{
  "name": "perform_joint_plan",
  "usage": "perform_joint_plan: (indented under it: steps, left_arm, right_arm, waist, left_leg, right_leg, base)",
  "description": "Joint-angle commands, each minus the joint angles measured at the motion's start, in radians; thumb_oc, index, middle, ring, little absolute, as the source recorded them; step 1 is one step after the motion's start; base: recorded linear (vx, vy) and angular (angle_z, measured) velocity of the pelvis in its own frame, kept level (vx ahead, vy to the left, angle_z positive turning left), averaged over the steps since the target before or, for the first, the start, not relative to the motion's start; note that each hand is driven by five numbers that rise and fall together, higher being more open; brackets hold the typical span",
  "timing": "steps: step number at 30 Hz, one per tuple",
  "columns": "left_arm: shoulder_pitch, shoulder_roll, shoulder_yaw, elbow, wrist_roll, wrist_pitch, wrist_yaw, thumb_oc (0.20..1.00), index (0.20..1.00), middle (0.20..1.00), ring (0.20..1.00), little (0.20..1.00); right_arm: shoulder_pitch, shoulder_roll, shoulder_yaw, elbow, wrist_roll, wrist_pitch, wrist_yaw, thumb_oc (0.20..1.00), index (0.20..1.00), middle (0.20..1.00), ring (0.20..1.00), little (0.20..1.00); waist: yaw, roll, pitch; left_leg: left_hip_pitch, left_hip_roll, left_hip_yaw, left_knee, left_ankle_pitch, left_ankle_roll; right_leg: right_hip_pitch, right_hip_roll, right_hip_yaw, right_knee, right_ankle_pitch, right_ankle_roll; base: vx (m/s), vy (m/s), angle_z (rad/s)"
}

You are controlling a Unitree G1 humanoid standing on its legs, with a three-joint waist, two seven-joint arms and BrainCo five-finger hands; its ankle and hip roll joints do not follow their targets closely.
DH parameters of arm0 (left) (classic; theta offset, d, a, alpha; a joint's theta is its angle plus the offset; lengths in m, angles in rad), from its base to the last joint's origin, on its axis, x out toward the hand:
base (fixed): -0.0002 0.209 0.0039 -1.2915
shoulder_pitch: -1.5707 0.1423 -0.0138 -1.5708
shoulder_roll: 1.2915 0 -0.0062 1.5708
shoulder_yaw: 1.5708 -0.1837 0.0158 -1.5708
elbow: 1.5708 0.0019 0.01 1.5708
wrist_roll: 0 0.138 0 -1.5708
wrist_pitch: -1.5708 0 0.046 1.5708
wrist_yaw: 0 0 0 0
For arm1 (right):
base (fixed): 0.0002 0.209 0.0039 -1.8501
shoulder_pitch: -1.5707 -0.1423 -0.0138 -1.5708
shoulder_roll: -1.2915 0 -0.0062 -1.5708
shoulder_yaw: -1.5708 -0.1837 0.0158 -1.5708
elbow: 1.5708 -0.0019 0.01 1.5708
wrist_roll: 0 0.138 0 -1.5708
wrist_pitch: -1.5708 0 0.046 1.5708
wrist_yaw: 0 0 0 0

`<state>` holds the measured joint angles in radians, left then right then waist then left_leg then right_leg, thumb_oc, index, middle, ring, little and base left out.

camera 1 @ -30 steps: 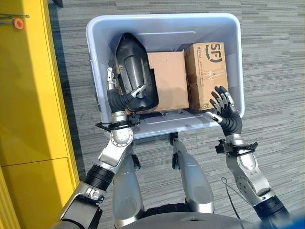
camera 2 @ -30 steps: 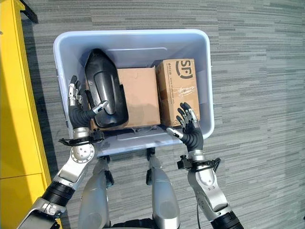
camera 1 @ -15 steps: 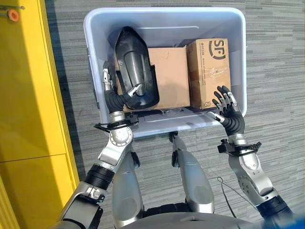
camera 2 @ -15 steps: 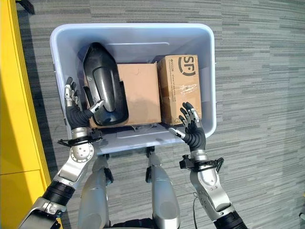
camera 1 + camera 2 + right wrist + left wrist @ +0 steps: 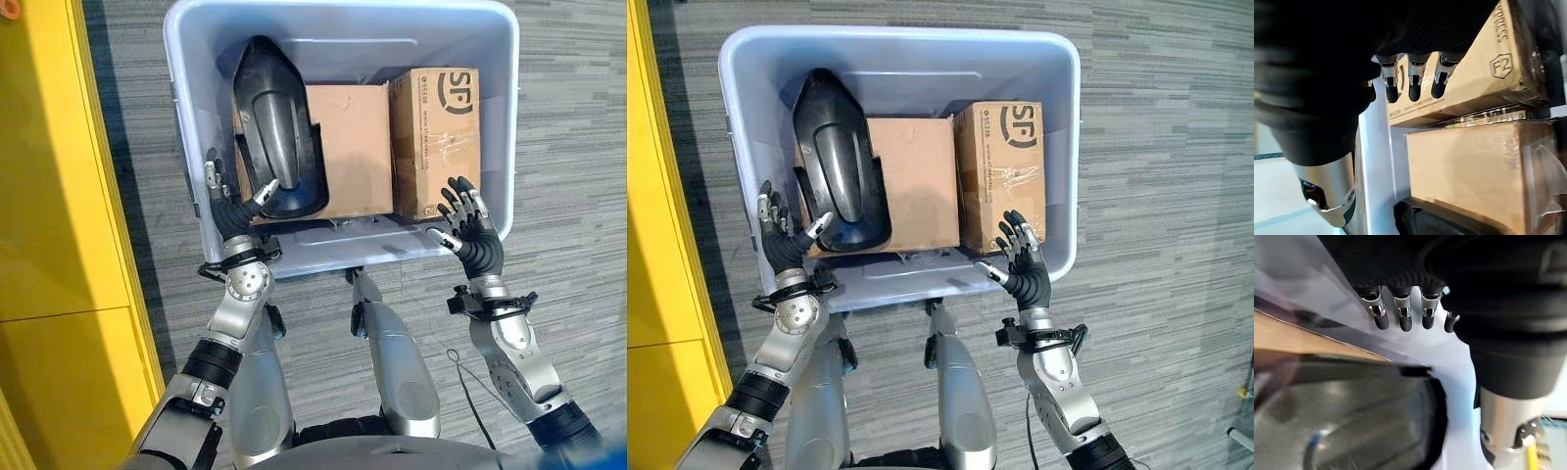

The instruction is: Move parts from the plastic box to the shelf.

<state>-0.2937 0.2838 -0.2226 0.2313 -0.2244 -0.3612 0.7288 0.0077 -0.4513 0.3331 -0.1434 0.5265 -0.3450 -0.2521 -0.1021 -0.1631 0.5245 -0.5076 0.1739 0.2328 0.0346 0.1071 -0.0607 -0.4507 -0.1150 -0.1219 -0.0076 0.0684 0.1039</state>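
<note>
Right wrist view shows side-by-side cardboard boxes.

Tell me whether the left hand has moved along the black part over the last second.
Yes. Measured against the black part, the left hand has slipped back toward the near wall of the plastic box, thumb at the part's near end.
</note>
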Motion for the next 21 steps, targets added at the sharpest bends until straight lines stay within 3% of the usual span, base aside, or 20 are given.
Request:
perform_joint_plan:
  steps: [1,3,4,5,15,21]
  left_arm:
    - [-0.018,0.027,0.053,0.015,-0.001,-0.048,0.046,1.000,1.000,1.000,1.000,1.000]
    - [-0.023,0.025,0.054,0.021,-0.004,-0.049,0.050,1.000,1.000,1.000,1.000,1.000]
    - [-0.031,0.027,0.056,0.026,-0.006,-0.048,0.053,1.000,1.000,1.000,1.000,1.000]
    - [-0.041,0.029,0.055,0.039,-0.006,-0.044,0.055,1.000,1.000,1.000,1.000,1.000]
    - [-0.209,0.035,0.041,0.201,-0.052,-0.005,0.065,1.000,1.000,1.000,1.000,1.000]
    - [-0.260,0.021,0.021,0.270,-0.073,0.016,0.050,1.000,1.000,1.000,1.000,1.000]
  right_arm:
    - [0.029,-0.024,-0.024,-0.093,0.011,-0.061,-0.014,1.000,1.000,1.000,1.000,1.000]
    - [0.028,-0.024,-0.022,-0.092,0.011,-0.061,-0.016,1.000,1.000,1.000,1.000,1.000]
    - [0.026,-0.024,-0.021,-0.092,0.012,-0.062,-0.016,1.000,1.000,1.000,1.000,1.000]
    - [0.025,-0.023,-0.020,-0.091,0.013,-0.061,-0.016,1.000,1.000,1.000,1.000,1.000]
    - [0.009,-0.036,-0.004,-0.089,0.022,-0.049,-0.005,1.000,1.000,1.000,1.000,1.000]
    - [0.004,-0.041,0.001,-0.086,0.022,-0.042,0.002,1.000,1.000,1.000,1.000,1.000]
  waist:
    - [0.006,-0.065,-0.005]
    - [0.005,-0.064,-0.005]
    - [0.003,-0.068,-0.005]
    - [0.000,-0.067,-0.005]
    - [-0.034,-0.088,-0.005]
    - [-0.048,-0.085,-0.012]
  left_leg:
    - [0.038,0.108,-0.053,0.002,0.043,-0.094]
    - [0.052,0.111,-0.058,-0.001,0.022,-0.103]
    - [0.036,0.108,-0.053,0.000,0.043,-0.094]
    - [0.050,0.112,-0.057,-0.002,0.022,-0.103]
    - [0.061,0.115,-0.048,-0.001,0.017,-0.103]
    - [0.065,0.113,-0.044,-0.002,0.014,-0.101]
  right_leg:
    - [-0.023,-0.079,-0.012,0.053,0.068,0.057]
    - [-0.011,-0.076,-0.012,0.054,0.050,0.063]
    - [-0.029,-0.079,-0.012,0.053,0.068,0.057]
    - [-0.018,-0.074,-0.010,0.055,0.050,0.063]
    - [-0.027,-0.063,0.009,0.065,0.048,0.061]
    - [-0.031,-0.061,0.016,0.069,0.046,0.061]
  base:
    - [0.00,0.000,0.00]
    - [0.04,-0.001,0.00]
    - [0.08,0.008,-0.01]
    - [0.00,0.000,0.00]
    - [0.01,0.002,0.00]
    - [0.00,0.000,0.00]
